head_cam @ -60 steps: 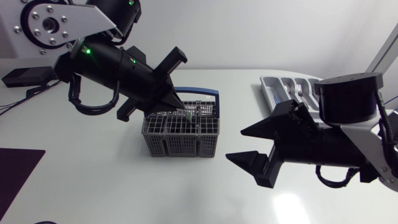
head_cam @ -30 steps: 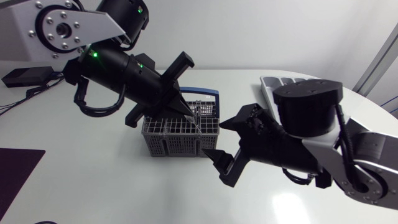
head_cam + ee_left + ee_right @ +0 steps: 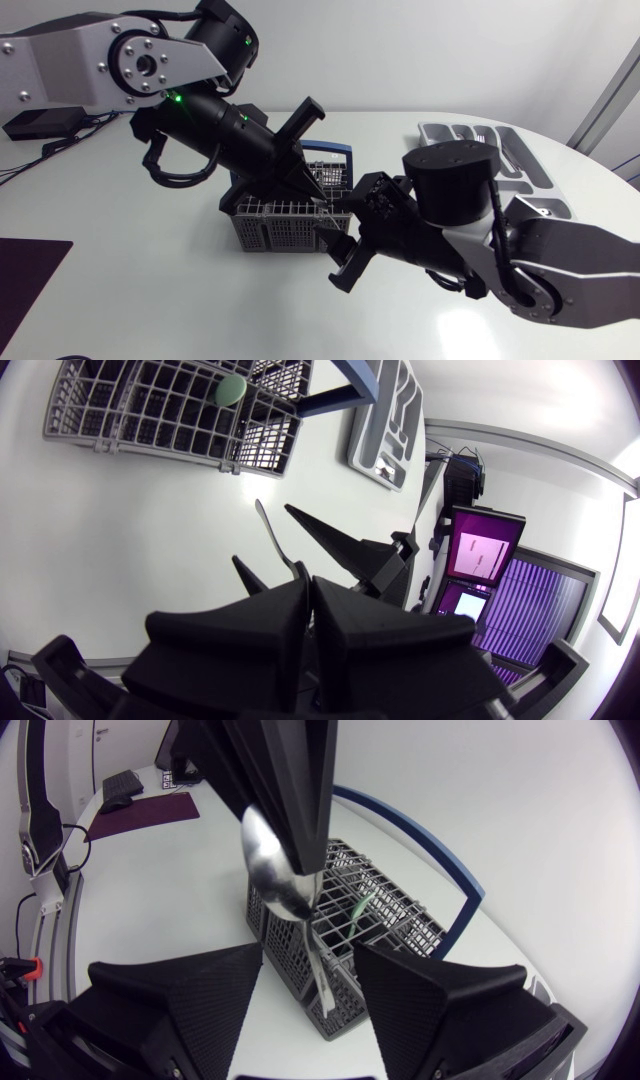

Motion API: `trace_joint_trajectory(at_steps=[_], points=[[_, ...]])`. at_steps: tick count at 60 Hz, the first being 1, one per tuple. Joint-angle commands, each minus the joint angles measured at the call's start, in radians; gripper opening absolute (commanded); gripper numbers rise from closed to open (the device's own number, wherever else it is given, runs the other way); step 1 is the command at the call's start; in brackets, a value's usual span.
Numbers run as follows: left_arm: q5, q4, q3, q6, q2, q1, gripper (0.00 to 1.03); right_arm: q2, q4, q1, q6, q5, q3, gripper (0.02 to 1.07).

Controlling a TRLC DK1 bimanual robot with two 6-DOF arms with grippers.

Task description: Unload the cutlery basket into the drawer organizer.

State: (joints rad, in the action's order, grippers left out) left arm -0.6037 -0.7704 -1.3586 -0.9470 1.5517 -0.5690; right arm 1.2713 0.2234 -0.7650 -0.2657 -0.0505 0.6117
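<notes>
Spoon (image 3: 283, 870) hangs clamped near its bowl in the left end effector (image 3: 313, 189), held just above the cutlery basket (image 3: 270, 232) at frame centre. Right end effector (image 3: 337, 257) stands close by, fingers flanking the free handle, apparently for a handover toward the drawer organizer (image 3: 535, 170), upper right on the bench (image 3: 150, 290).

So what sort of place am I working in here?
Probably a robot test bench set up for a kitchen chore, not a real kitchen: a plain white table carrying a grey cutlery basket and a drawer organizer.
</notes>
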Motion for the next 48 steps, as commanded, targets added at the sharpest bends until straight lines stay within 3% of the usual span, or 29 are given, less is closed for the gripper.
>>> trace_joint_trajectory(at_steps=[1,25,45,48], points=[[-0.025,-0.010,-0.031,-0.027,0.021,0.006,0.07,0.023,0.027,-0.003,-0.015,0.009,0.008,0.49],[-0.054,-0.015,-0.028,-0.024,0.044,0.014,0.08,0.046,0.083,0.004,-0.024,0.008,0.010,0.08],[-0.061,-0.021,-0.034,-0.027,0.044,0.020,0.10,0.053,0.076,0.004,-0.021,0.006,0.008,0.07],[-0.065,-0.021,-0.036,-0.032,0.042,0.021,0.14,0.054,0.071,0.003,-0.021,0.005,0.006,0.07]])
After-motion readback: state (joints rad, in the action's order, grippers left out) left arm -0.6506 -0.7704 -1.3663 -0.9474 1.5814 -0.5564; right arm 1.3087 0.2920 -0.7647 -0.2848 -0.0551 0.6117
